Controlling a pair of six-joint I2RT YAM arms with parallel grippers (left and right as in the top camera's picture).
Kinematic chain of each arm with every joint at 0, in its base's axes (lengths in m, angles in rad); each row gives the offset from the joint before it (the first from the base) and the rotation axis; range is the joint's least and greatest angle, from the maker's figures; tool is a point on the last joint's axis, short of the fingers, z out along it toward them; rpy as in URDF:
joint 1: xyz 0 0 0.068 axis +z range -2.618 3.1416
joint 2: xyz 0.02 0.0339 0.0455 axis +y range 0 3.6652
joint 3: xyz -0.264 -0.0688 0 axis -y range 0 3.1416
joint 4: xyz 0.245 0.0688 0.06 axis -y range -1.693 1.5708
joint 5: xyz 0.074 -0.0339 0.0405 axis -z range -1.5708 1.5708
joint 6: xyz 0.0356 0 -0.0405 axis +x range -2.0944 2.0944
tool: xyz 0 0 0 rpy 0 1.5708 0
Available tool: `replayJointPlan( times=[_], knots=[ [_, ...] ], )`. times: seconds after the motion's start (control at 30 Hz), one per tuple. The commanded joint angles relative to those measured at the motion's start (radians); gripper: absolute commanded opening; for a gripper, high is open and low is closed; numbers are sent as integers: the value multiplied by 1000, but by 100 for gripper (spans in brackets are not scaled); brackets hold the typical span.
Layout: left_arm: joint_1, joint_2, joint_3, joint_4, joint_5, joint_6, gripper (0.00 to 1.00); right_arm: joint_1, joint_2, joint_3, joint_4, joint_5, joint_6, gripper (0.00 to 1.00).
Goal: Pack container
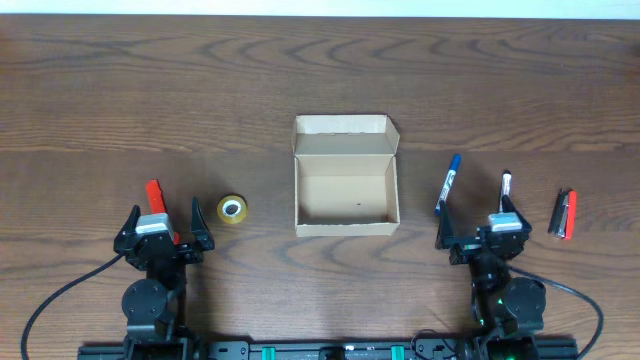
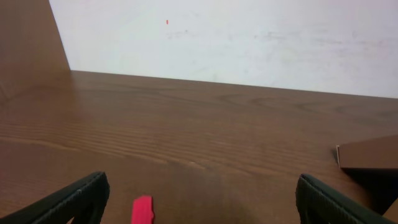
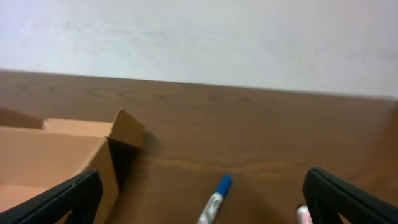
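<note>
Desk (image 1: pixel 320 70): brown wood grain, with a white wall (image 2: pixel 249 37) behind the far edge. Left half, toward near edge: red box cutter, partly hidden. Yellow tape roll (image 1: pixel 232 210) lies flat to its right, apart from it. Right half, toward near edge: blue-capped marker (image 1: pixel 449 183), black-capped marker (image 1: pixel 506 185), then a red and black stapler lying on its side nearest the right edge.
</note>
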Motion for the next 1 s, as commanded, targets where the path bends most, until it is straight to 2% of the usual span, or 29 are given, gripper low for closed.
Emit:
replayJointPlan(
  times=[0.0, 0.1, 0.2, 0.37, 0.47, 0.57, 0.77, 0.83, 0.97],
  knots=[
    [0, -8, -23, -36, -14, 7, 95, -23, 26, -3, 14, 8, 177, 99],
    [0, -8, -23, -36, -14, 7, 95, -79, 114, 28, 26, 7, 177, 99],
    [0, -8, -22, -36, -14, 7, 95, -157, 282, 109, 26, -29, 175, 99],
    [0, -7, -22, -37, -15, 7, 95, -297, 723, 360, 16, -203, 117, 99],
    [0, -7, -23, -37, -14, 7, 95, -335, 1007, 586, -65, -287, 112, 99],
    [0, -7, -23, -37, -14, 7, 95, -334, 1287, 878, -290, -315, 112, 99],
    [0, -7, -23, -36, -14, 7, 95, -333, 1649, 1329, -799, -311, 70, 99],
    [0, -7, -23, -36, -14, 7, 95, -333, 1708, 1405, -913, -311, 69, 99],
    [0, -7, -23, -36, -14, 7, 95, -334, 1743, 1425, -966, -391, 96, 99]
  ],
)
